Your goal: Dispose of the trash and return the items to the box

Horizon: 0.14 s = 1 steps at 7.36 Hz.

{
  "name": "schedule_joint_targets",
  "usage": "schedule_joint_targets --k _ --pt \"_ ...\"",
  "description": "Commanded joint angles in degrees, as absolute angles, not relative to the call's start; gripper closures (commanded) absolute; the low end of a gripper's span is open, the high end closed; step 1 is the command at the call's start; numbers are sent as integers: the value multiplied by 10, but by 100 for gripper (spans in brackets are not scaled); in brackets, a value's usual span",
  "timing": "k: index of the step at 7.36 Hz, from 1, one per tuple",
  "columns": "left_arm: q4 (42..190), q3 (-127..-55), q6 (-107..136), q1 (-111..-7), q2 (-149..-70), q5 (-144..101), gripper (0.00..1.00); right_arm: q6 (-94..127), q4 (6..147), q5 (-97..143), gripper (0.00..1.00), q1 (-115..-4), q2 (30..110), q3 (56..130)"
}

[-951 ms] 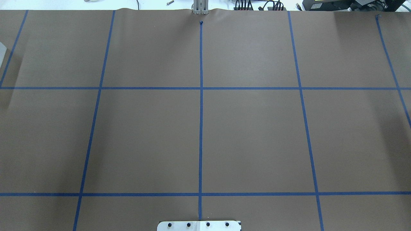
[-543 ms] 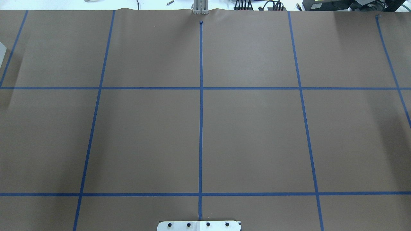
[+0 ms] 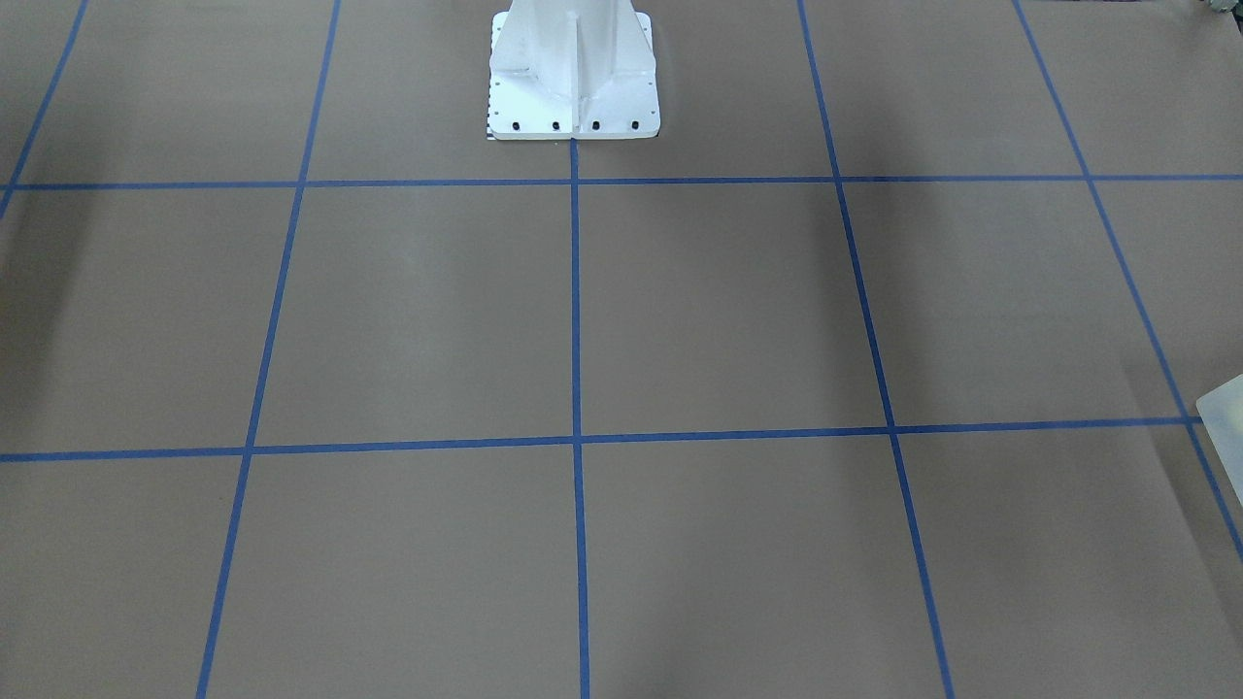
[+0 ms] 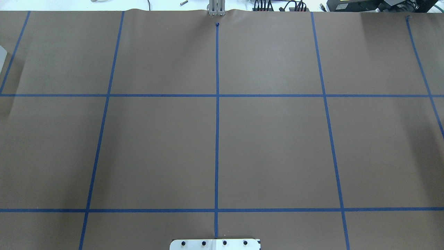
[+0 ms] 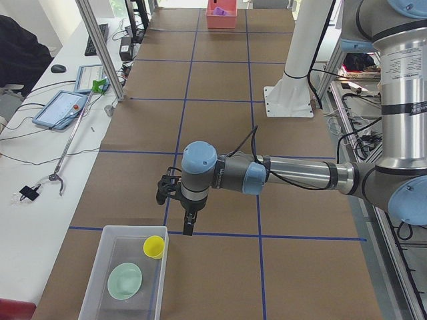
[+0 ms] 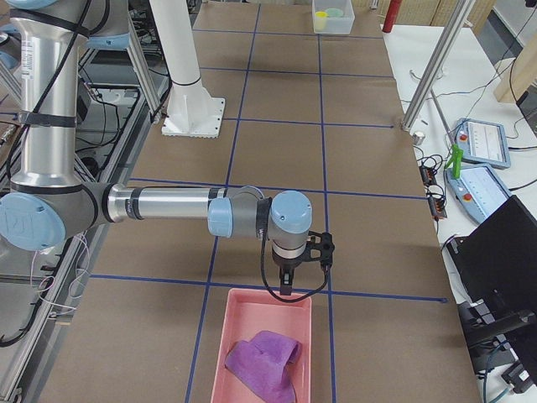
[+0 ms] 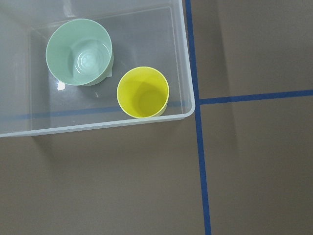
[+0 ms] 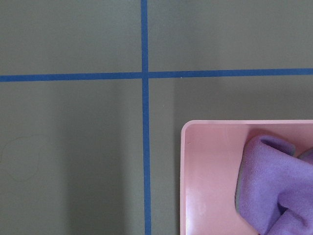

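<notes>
As the overhead view matches a second ago, nothing has shifted on the bench. Small yellow plastic tumbler cup and pale teal round bowl stand inside the translucent whitish plastic box. Left hand hangs near its corner, right hand at the pink tray's rim. Opening of either hand: cannot tell. Task judged finished.

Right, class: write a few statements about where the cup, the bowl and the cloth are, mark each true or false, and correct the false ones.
1. The cup and the bowl are both in the box. True.
2. The cup is nested inside the bowl. False: they stand side by side.
3. The cup lies on its side. False: it stands upright, mouth up.
4. A purple cloth lies in the pink tray. True.
</notes>
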<state>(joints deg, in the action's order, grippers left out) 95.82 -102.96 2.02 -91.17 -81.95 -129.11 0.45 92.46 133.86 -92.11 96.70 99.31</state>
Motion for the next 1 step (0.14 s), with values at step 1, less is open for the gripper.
schedule_joint_targets --k 1 --pt "958 -1029 20 -911 -819 -1291 1 4 925 1339 0 -922 970 994"
